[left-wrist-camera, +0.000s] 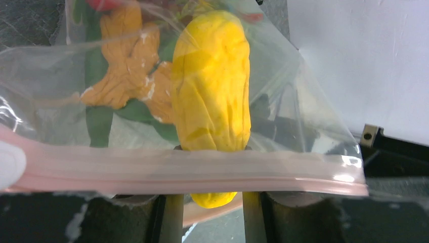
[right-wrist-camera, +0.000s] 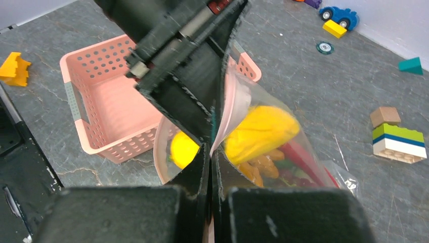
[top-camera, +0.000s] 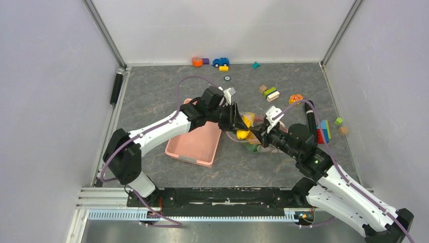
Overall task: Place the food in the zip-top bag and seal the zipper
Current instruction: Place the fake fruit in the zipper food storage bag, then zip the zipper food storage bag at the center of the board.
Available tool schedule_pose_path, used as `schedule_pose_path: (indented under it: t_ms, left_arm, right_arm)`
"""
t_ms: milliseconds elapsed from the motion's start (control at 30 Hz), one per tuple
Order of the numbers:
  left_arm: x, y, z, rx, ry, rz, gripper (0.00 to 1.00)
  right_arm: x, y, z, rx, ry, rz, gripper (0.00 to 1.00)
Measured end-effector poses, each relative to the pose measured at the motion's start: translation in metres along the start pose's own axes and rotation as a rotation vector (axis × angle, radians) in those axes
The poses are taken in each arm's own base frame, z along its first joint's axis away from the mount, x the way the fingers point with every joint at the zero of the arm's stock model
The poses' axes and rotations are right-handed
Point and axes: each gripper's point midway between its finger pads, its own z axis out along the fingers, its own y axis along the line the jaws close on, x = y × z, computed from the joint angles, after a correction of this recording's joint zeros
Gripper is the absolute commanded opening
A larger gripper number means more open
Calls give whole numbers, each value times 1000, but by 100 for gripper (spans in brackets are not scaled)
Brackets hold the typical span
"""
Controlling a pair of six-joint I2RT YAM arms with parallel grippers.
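Right gripper [right-wrist-camera: 210, 157] is shut on the zip-top bag [left-wrist-camera: 303, 126], left gripper [top-camera: 237, 118] closed on the yellow food piece. One basket [right-wrist-camera: 121, 147] is seen beside it, on grey table [right-wrist-camera: 313, 76].

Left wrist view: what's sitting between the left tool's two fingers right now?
The yellow food piece, its tip poking below the pink zipper strip, lies between the fingers; the left wrist view shows it.

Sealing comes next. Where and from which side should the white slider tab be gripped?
Pinch the white slider tab across the pink zipper strip, coming from the mouth side of the zip-top bag: it sits on the strip's end. The yellow piece crossing the strip likely needs pushing in first.
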Motion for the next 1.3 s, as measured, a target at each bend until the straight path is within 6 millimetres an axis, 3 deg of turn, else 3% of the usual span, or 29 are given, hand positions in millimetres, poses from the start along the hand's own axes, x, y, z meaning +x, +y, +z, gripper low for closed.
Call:
schedule_pose_path:
  t_ms: [200, 333, 400, 500, 533, 733, 867, 1067, 1167, 1300]
  left_arm:
    - [-9, 5, 17, -7, -23, -101, 2]
    - [-16, 3, 23, 1, -52, -158, 13]
    - [-17, 4, 26, 2, -55, -176, 27]
    - [-19, 4, 28, -4, -69, -183, 65]
    - [-20, 3, 28, -3, -77, -177, 72]
    - [-12, -2, 14, -17, -118, -115, 99]
    - [-14, -10, -13, -7, -192, -24, 100]
    - [13, -51, -64, 113, -251, 200, 100]
    - [19, -41, -92, 104, -338, 253, 100]
    - [33, -5, -111, 29, -409, 269, 100]
  right_arm:
    - [2, 6, 2, -33, -9, 9, 1]
    - [5, 9, 3, -49, -9, 18, 3]
    - [6, 9, 3, -45, -12, 24, 6]
    - [5, 6, 3, -27, -16, 33, 10]
    - [3, 5, 2, -17, -22, 35, 10]
    - [0, -5, 0, 41, -34, 45, 10]
    - [3, -10, -1, 76, -22, 52, 9]
    - [13, -22, -1, 144, 28, 58, 8]
    - [14, -25, -3, 166, 42, 58, 8]
    - [13, -28, -6, 181, 49, 53, 7]
